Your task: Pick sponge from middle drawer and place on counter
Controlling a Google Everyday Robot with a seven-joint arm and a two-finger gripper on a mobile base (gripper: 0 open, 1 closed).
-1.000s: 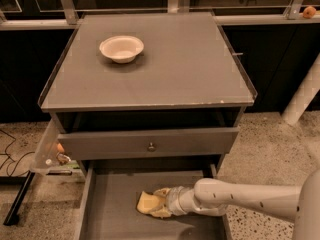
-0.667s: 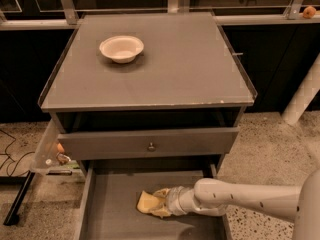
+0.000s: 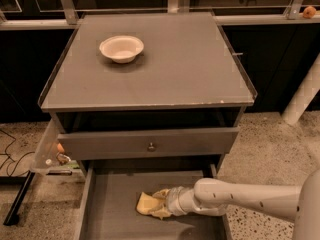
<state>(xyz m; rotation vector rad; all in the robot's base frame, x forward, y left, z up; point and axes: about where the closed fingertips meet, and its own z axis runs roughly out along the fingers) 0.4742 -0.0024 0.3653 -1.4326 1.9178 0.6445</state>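
The pale yellow sponge (image 3: 146,204) lies crumpled on the floor of the open middle drawer (image 3: 112,204), the dark grey bottom one, near its centre. My gripper (image 3: 164,202) reaches in from the right on a white arm. It sits low in the drawer at the sponge's right edge and is shut on it. The sponge's near edge is held between the gripper's fingers. The grey counter (image 3: 175,69) is above, with a chipped front edge.
A round white bowl (image 3: 121,48) stands on the counter at the back left. The upper drawer with a round knob (image 3: 151,146) is shut above the middle drawer. A white post (image 3: 302,96) stands at the right. Cables lie on the floor at the left.
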